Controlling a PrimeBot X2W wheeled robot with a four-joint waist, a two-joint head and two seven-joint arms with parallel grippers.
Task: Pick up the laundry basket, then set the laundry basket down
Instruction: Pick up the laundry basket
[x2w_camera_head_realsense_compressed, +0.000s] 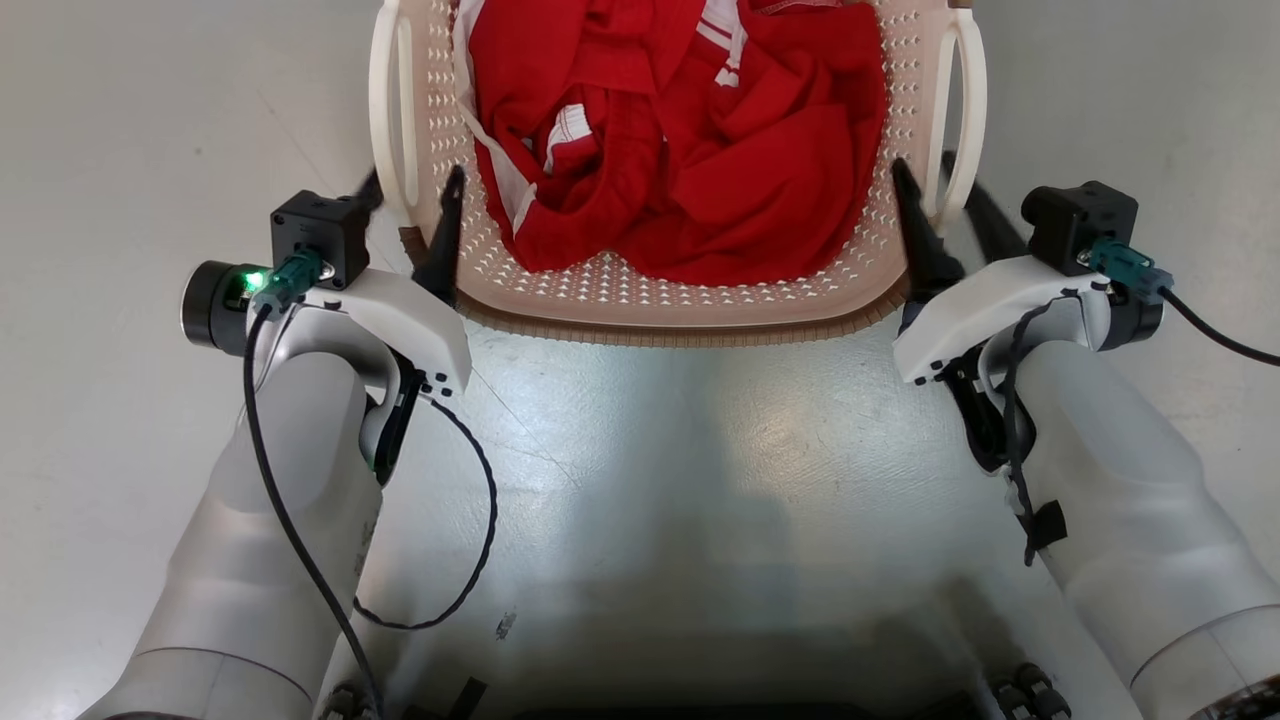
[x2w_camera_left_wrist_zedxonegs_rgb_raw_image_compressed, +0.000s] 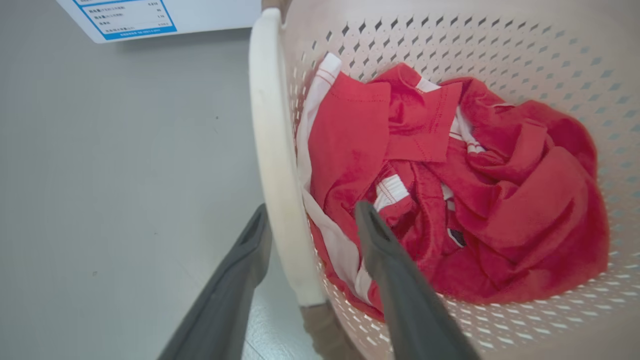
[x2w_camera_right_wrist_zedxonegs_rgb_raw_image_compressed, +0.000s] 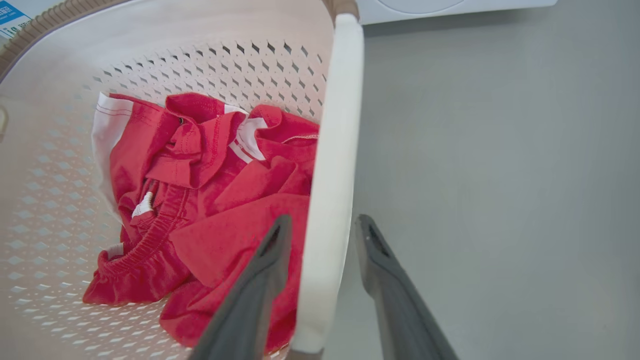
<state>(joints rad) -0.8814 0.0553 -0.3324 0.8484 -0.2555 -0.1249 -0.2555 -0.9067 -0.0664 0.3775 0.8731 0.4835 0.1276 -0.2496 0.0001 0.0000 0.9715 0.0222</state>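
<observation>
Left pincer (x2w_camera_head_realsense_compressed: 415, 180) and right pincer (x2w_camera_head_realsense_compressed: 925, 165) gape open, each astride a side handle (x2w_camera_head_realsense_compressed: 390, 110) of the laundry basket (x2w_camera_head_realsense_compressed: 650, 300) between them; handles run straight ahead, long axis unclear.

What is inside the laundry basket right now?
Crumpled red clothing with white trim lies in the laundry basket, heaped over most of its perforated floor. Whatever may lie beneath the heap is covered.

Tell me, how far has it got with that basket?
Done: both arms are in place, the left jaws astride the left handle of the basket, the right jaws astride the right handle. In hand: the grip; both jaws look open, not yet clamped. Left: closing, lifting, setting down.
</observation>
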